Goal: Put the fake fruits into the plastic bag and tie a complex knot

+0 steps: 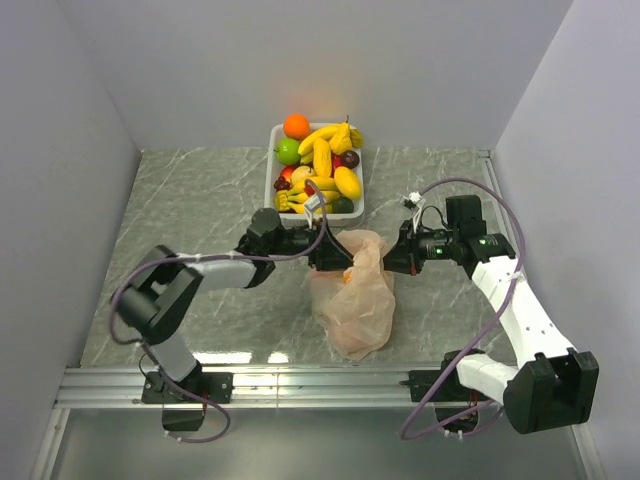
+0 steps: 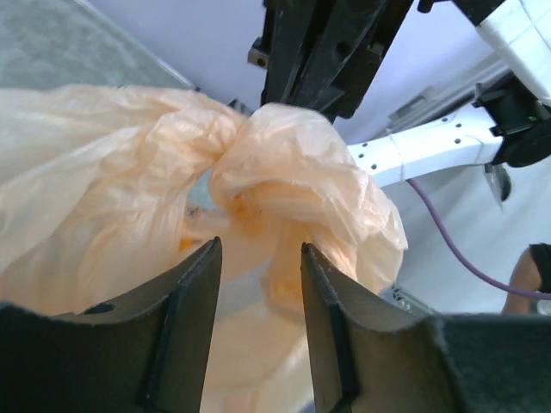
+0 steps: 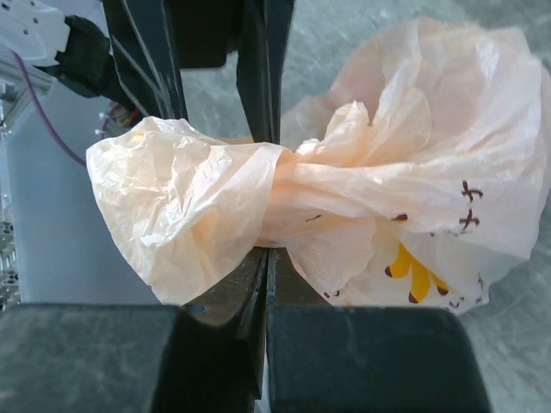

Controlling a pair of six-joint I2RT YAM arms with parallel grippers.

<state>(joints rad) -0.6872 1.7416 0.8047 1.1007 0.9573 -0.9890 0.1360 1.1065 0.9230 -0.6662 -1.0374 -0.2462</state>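
Note:
The plastic bag [image 1: 355, 300] lies mid-table, pale peach and crinkled, with its top gathered into a twisted knot [image 2: 284, 163] between the two grippers. My left gripper [image 1: 328, 258] is at the bag's upper left. Its jaws [image 2: 258, 245] stand open with the knot just beyond them and nothing between the fingers. From the right, my right gripper [image 1: 388, 262] is shut on the bag's twisted neck [image 3: 293, 176], and a flared handle end [image 3: 172, 198] sticks out past its closed fingers. A yellow banana shape [image 3: 413, 275] is printed on the plastic. Most fake fruits [image 1: 320, 165] lie heaped in the tray.
The white tray [image 1: 275, 135] stands at the back centre, just behind the left gripper. Grey walls close the table on the left, back and right. An aluminium rail [image 1: 300, 385] runs along the near edge. Purple cables loop off both arms.

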